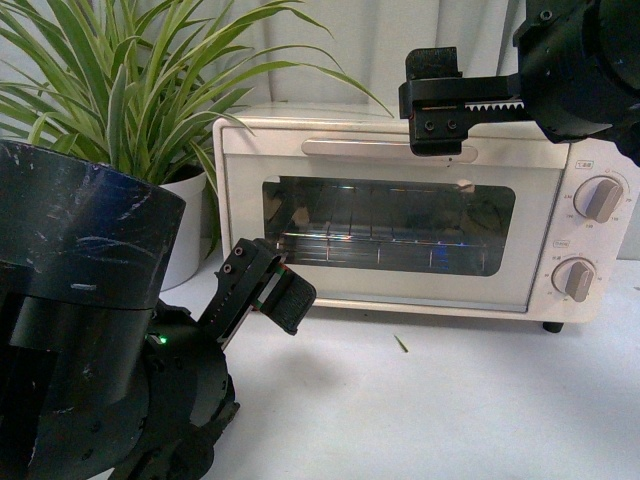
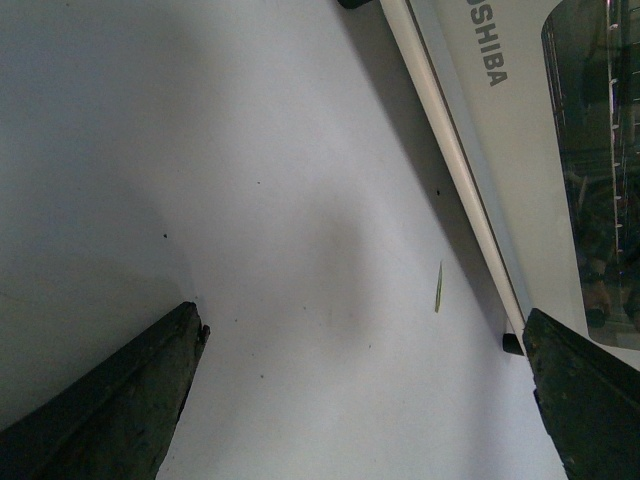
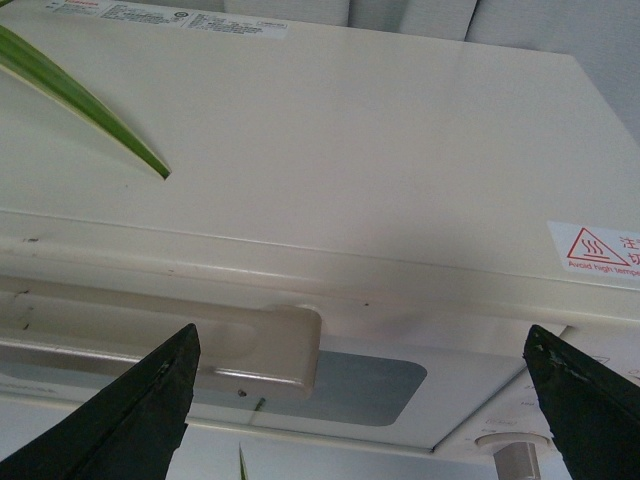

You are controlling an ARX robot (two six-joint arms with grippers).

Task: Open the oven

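Oven [image 1: 420, 215] is sitting toward the back of the white table [image 1: 420, 400], front facing me, door [image 1: 240, 240] shut flat. Handle [image 1: 370, 147] is running across the top of the door. Rack [image 1: 390, 255] is showing thru the glass, and two knobs [image 1: 600, 198] are stacked on the oven's R side. Plant [image 1: 130, 110] in a white pot [image 1: 190, 240] is standing just L of the oven, w/ one leaf [image 3: 90, 105] reaching over the oven top.

I'm holding my R gripper [image 1: 432, 105] up at the oven's top front edge, over the R end of the handle. Its jaws are spread wide, clamping nothing. In the R wrist view both fingers [image 3: 150, 400] are flanking the handle's end, which is lying btwn them, nearer one finger. Can't tell if I'm touching the handle.

My L gripper [image 1: 272, 285] is hovering low over the table, near the oven's lower L corner but apart from it. Its jaws are spread wide too, holding nothing. The L wrist view is showing bare table btwn them, w/ a thin green sliver [image 2: 438, 287] lying on the table just in front of the oven's base.
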